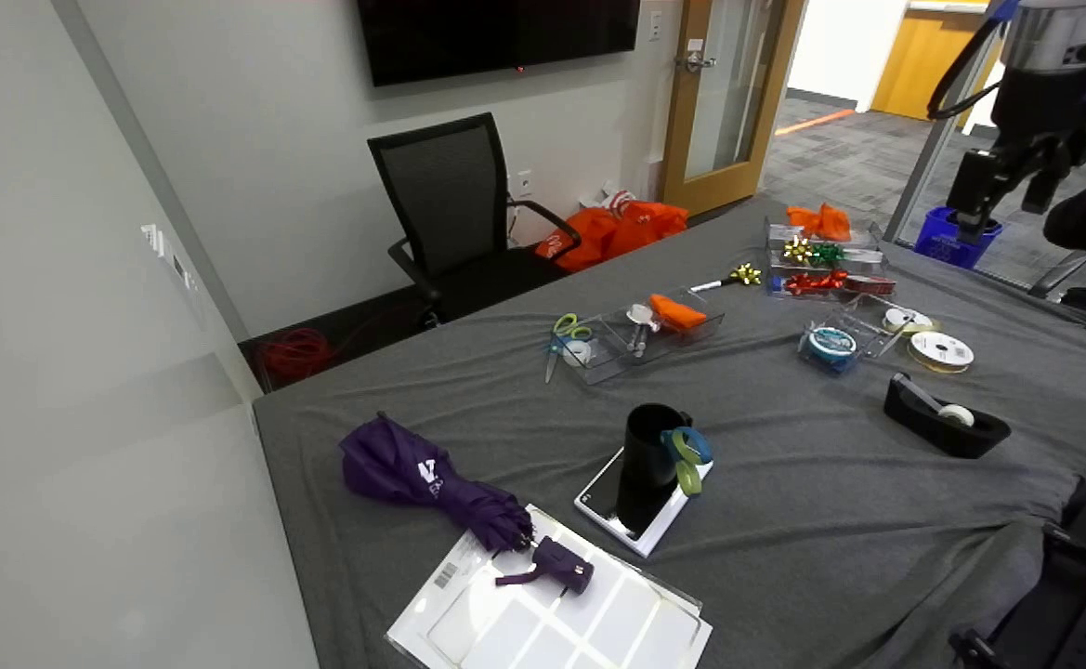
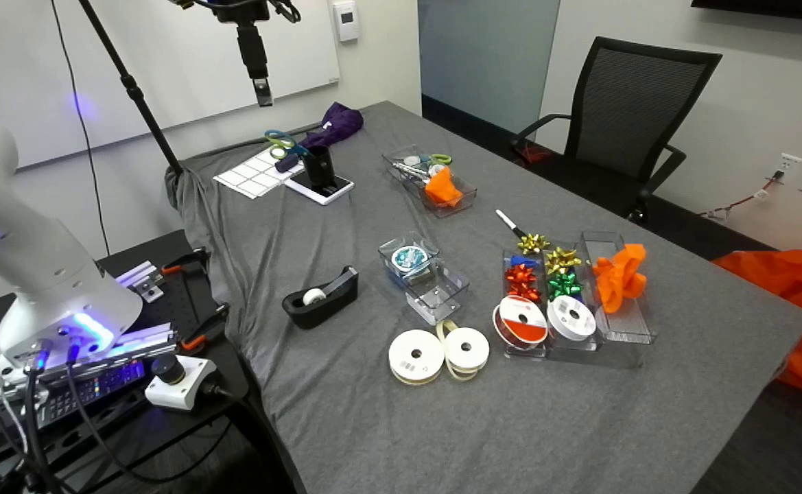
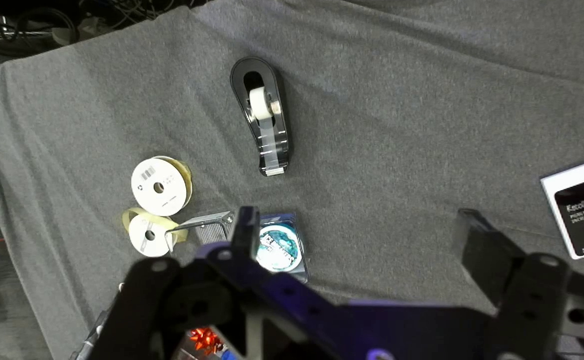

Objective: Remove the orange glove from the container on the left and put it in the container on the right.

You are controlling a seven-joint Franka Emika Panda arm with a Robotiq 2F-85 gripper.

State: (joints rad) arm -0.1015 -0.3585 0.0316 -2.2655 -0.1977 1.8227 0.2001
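My fingers [image 3: 489, 255] stand wide apart, empty, high over the grey-draped bench [image 2: 545, 418]. The limp, bright orange glove [image 2: 443, 188] lies in the left-hand clear plastic tray [image 2: 466, 200]. I'd descend onto its raised fold, pinch fabric only, then lift well clear before crossing to the right-hand clear plastic tray [image 2: 630, 331], which holds another soft orange piece [image 2: 620, 278].

the arm [image 2: 27, 254] is white and smoothly rounded, with a blue-white light [image 2: 92, 331] glowing at its base and dark cables [image 2: 32, 405] plugged in there. a silvery collar [image 1: 1058, 42] shows near the hand [image 1: 1004, 216], a black cable [image 1: 938, 104] looping to its left. the hand is black, with blocky fingers [image 1: 974, 186], pale round screw heads [image 3: 549, 259] and a violet-blue sheen.
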